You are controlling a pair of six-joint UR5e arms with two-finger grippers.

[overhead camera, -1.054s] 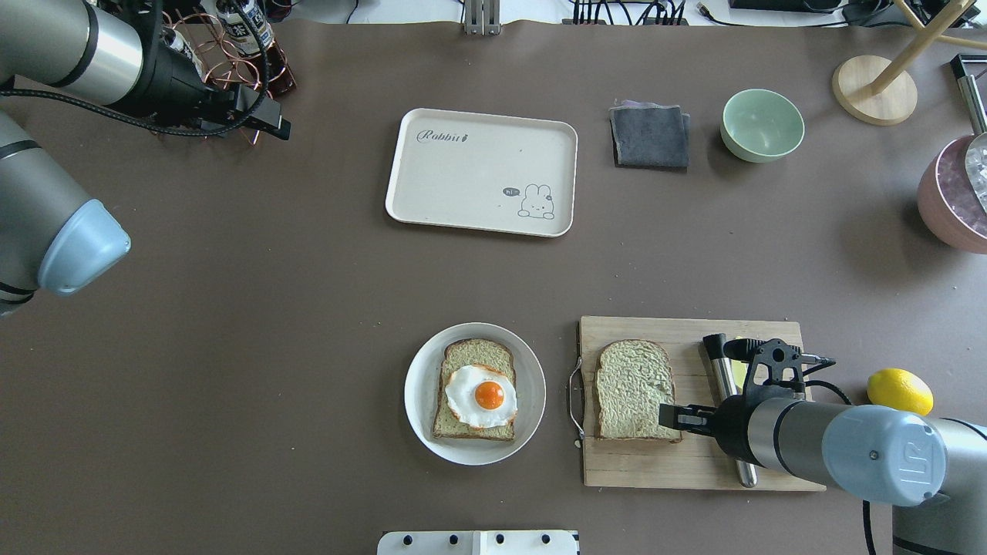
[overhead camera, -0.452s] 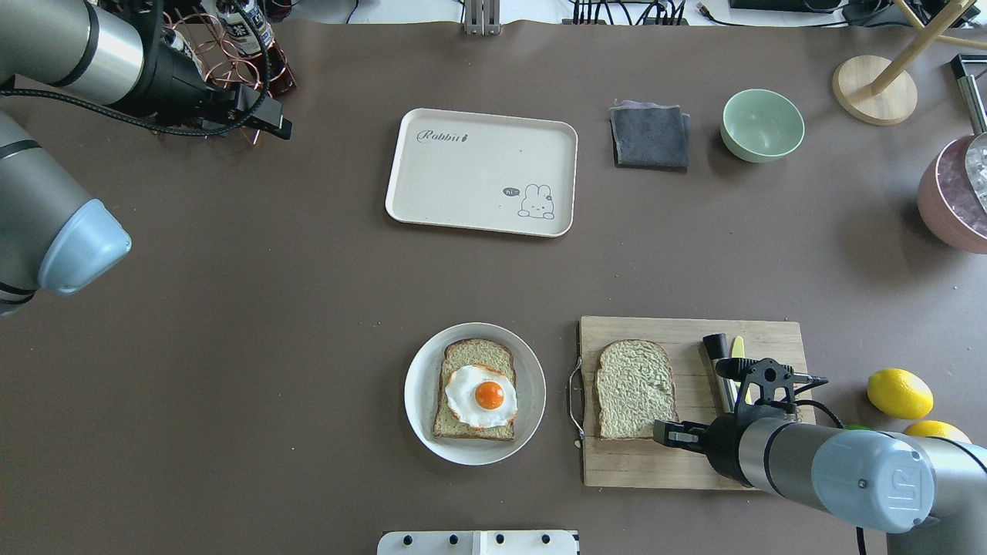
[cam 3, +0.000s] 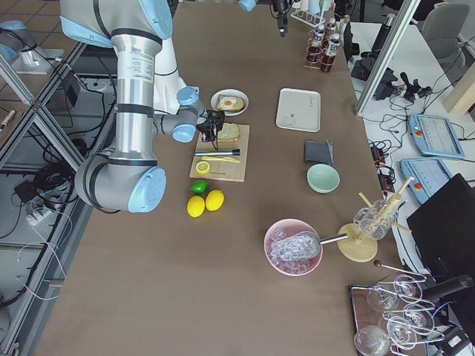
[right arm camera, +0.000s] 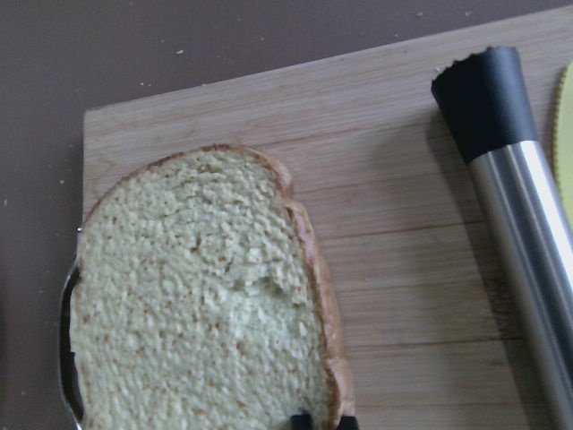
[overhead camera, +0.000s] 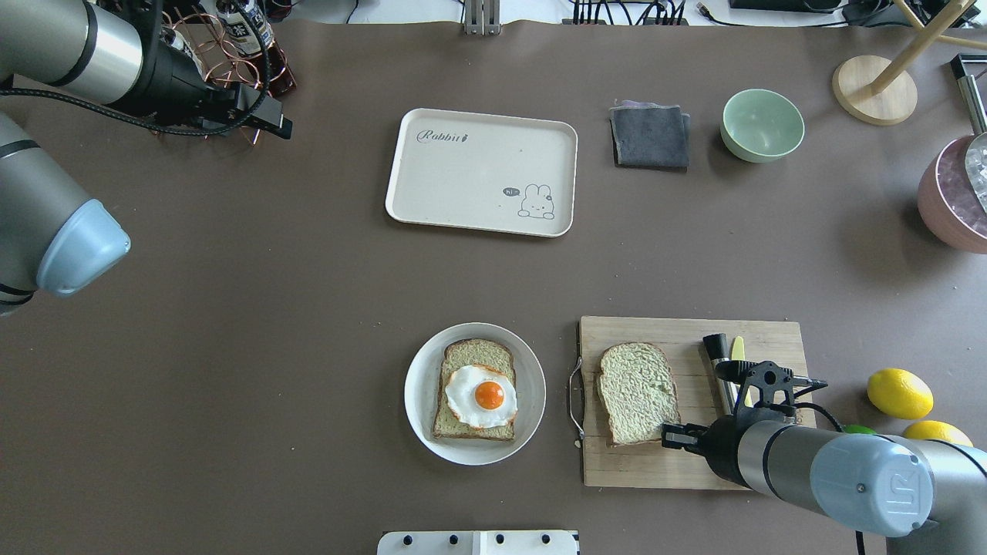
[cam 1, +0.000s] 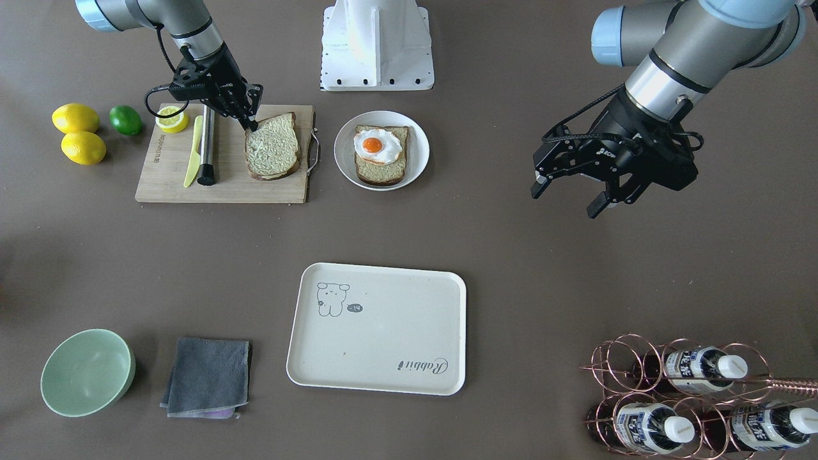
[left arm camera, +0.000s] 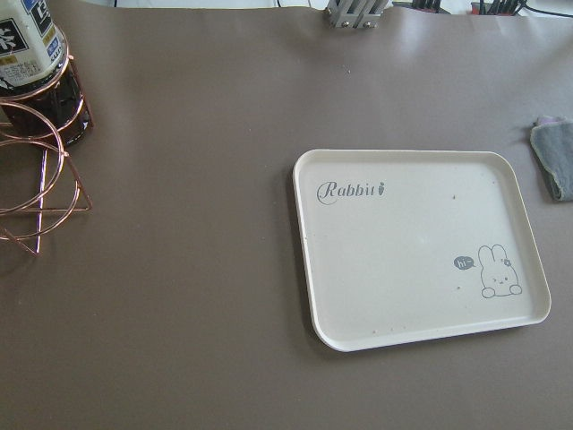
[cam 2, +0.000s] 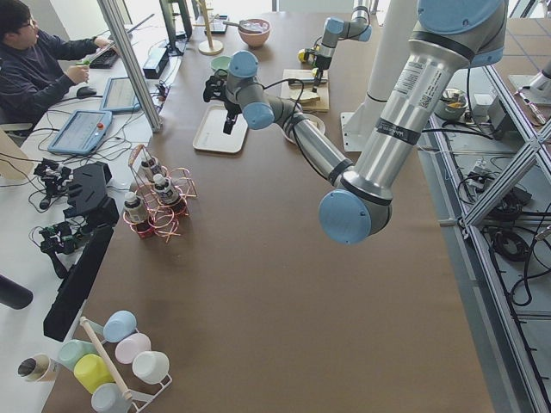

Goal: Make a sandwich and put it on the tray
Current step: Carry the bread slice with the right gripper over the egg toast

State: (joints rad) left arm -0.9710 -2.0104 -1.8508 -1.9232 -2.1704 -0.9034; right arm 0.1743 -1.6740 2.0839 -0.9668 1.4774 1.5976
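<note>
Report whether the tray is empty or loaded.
Empty. The tray shows only its printed bare surface; the egg-topped slice sits on the plate, the plain slice on the cutting board.

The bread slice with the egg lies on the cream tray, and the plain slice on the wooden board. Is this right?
No: the egg slice lies on the round white plate, not the tray, as the overhead view shows. The plain slice is on the wooden board.

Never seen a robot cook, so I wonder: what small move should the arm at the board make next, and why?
Probably lift the slice off the board: the right fingers seem pinched on its corner, and the egg has no top slice yet.
</note>
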